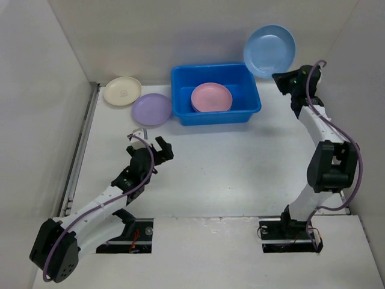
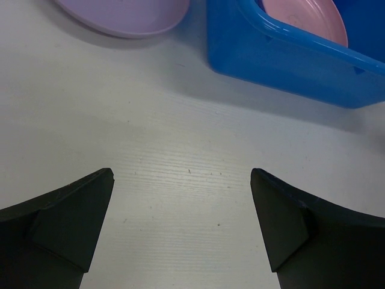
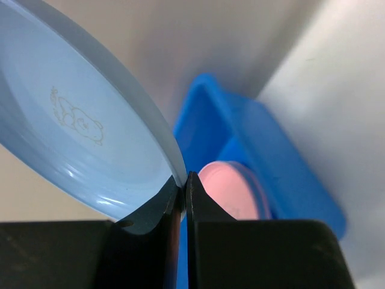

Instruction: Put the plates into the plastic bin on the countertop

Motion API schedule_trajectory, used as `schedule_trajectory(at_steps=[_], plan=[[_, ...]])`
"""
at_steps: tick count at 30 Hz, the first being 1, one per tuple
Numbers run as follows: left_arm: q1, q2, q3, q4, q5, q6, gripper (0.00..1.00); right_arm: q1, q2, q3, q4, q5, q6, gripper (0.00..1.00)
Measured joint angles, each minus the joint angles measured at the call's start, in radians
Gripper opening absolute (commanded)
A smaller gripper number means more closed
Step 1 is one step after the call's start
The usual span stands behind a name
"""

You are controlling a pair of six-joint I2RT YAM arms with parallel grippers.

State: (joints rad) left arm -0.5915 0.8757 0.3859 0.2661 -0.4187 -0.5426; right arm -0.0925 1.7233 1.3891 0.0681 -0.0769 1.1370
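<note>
Light blue round plastic plate point(image 1: 269, 51): pinched by its rim in right jaws, aloft and tilted, at far right corner of bright blue rectangular plastic bin point(image 1: 216, 113). Pink round plastic plate point(image 1: 212, 96): lies inside bin. Lavender plate point(image 1: 151, 109), cream plate point(image 1: 122, 91): lie on white surface point(image 1: 228, 168), left of bin. Left jaws: spread wide, empty, above surface.

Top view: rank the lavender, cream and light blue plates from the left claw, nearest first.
1. Round lavender plastic plate, just beyond the left claw.
2. Round cream plastic plate, far-left corner.
3. Round light blue plastic plate, far right, in the right claw.
</note>
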Motion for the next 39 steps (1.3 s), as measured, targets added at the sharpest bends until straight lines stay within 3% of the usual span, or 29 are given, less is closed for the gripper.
schedule_trajectory(at_steps=[8,21,30,33,35,39], plan=[[0.005,-0.039,-0.005,0.0,0.0,-0.002,1.0,0.187,0.14,0.314,-0.173,0.014,-0.225,0.06],[0.011,-0.054,-0.013,0.0,0.0,-0.006,1.0,0.306,0.443,0.416,-0.31,0.06,-0.403,0.11],[0.011,-0.039,-0.013,0.0,0.005,-0.007,1.0,0.349,0.449,0.457,-0.306,0.119,-0.462,0.37],[0.011,-0.037,-0.013,0.0,0.004,-0.007,1.0,0.356,0.447,0.443,-0.271,0.135,-0.468,0.53],[0.017,-0.034,-0.013,0.001,0.004,-0.008,1.0,0.364,0.433,0.398,-0.217,0.15,-0.47,0.63],[0.035,-0.008,-0.013,0.011,0.003,-0.009,1.0,0.397,0.354,0.224,-0.1,0.182,-0.472,0.72]])
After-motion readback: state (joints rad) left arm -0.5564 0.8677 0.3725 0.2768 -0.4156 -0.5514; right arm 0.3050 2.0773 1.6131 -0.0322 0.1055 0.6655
